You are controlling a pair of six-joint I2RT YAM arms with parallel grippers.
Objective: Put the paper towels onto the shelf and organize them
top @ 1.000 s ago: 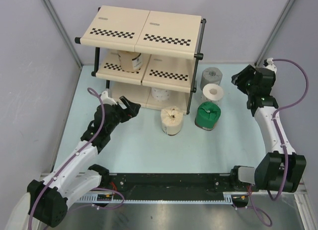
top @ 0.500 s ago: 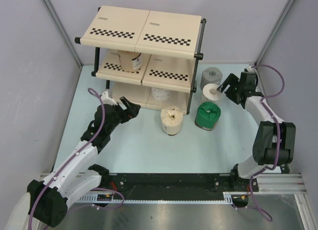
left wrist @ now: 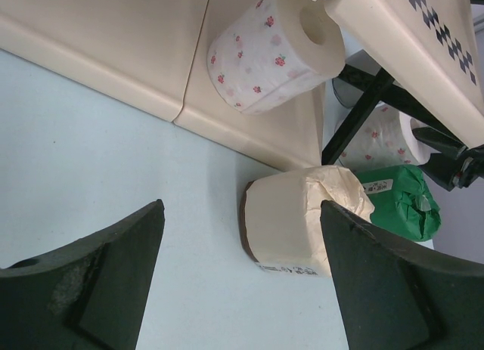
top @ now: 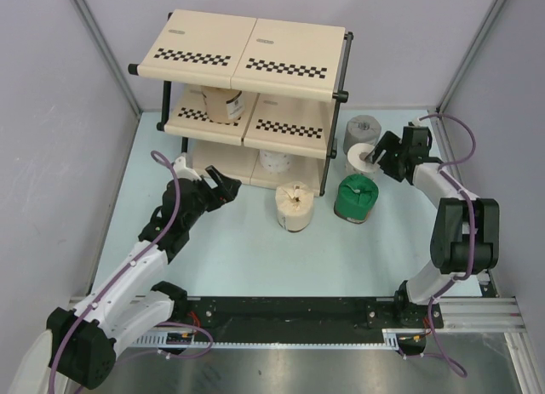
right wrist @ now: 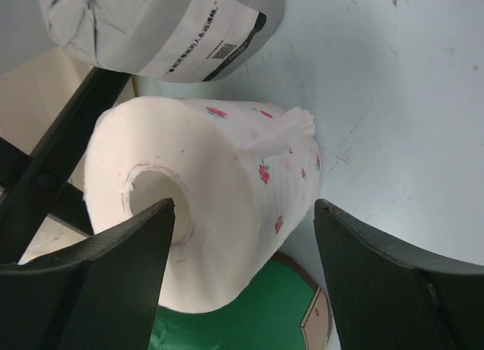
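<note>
The shelf (top: 247, 62) stands at the back, with a tan roll (top: 223, 105) on its middle tier and a white flowered roll (top: 275, 162) on its bottom tier. Four paper towels stand on the table: tan (top: 294, 207) in front of the shelf, green (top: 356, 198), white (top: 364, 158) and grey (top: 363, 128) to its right. My right gripper (top: 381, 156) is open at the white roll (right wrist: 212, 199), one finger at the roll's hole and the other outside the roll, not closed on it. My left gripper (top: 223, 185) hangs open and holds nothing, left of the tan roll (left wrist: 302, 221).
The shelf's black posts (right wrist: 53, 168) run close to the left of the white roll. The green roll (right wrist: 249, 320) and the grey roll (right wrist: 159, 25) crowd it on two sides. Grey walls enclose the table at the left, right and back.
My right arm has come down to the white roll, and one finger is now at the roll's hole, the other outside the roll. The left arm has not moved.
</note>
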